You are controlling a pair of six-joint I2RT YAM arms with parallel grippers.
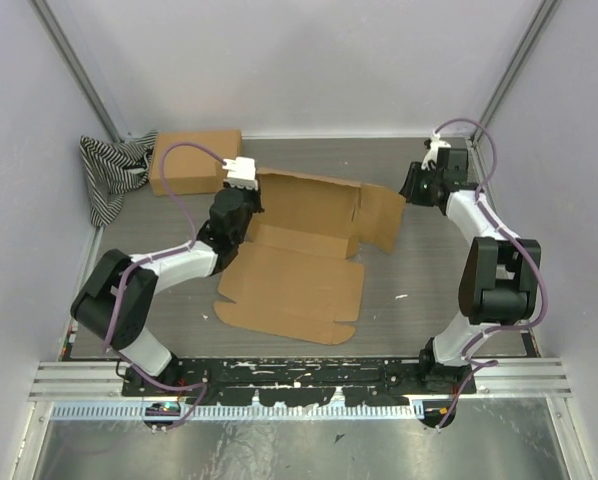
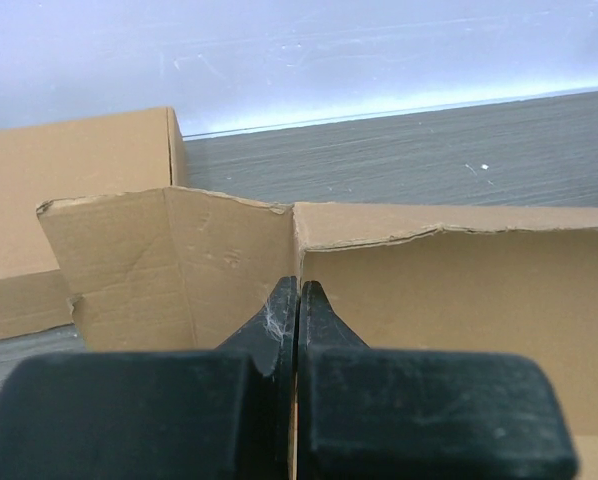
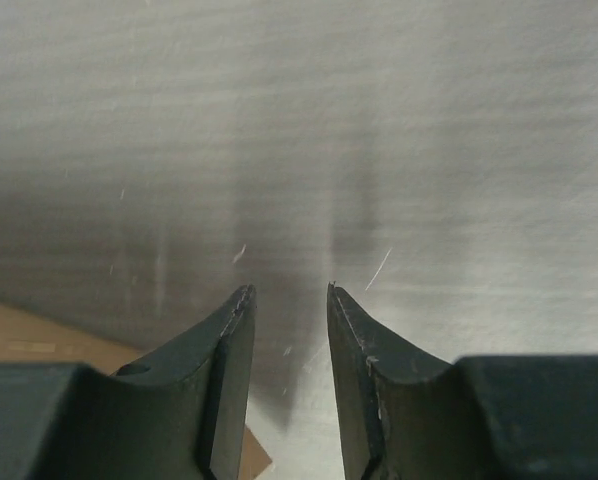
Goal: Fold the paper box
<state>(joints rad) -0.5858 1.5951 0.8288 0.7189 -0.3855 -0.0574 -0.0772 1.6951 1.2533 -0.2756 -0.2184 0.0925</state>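
**Left gripper closed at box corner, right gripper free beside flap**

Grey table [image 1: 429,280] carries everything. The paper box [image 1: 299,270] lies mid-table, mostly unfolded: big panel flat toward the near edge, rear wall and left side flap standing up, one flap angled out on the right.

A closed cardboard box [image 1: 194,160] sits at the back left, right next to the open one. A striped cloth [image 1: 109,175] is bunched against its left side in the corner.

The left gripper [image 2: 297,290] is at the paper box's left rear corner. Its fingers [image 2: 324,325] are pressed together right where the standing wall meets the side flap.

The right gripper [image 3: 289,292] is over bare table, just beside the box's right flap. Narrow gap between its fingers, nothing in it. Only a cardboard corner shows low left in its wrist view.
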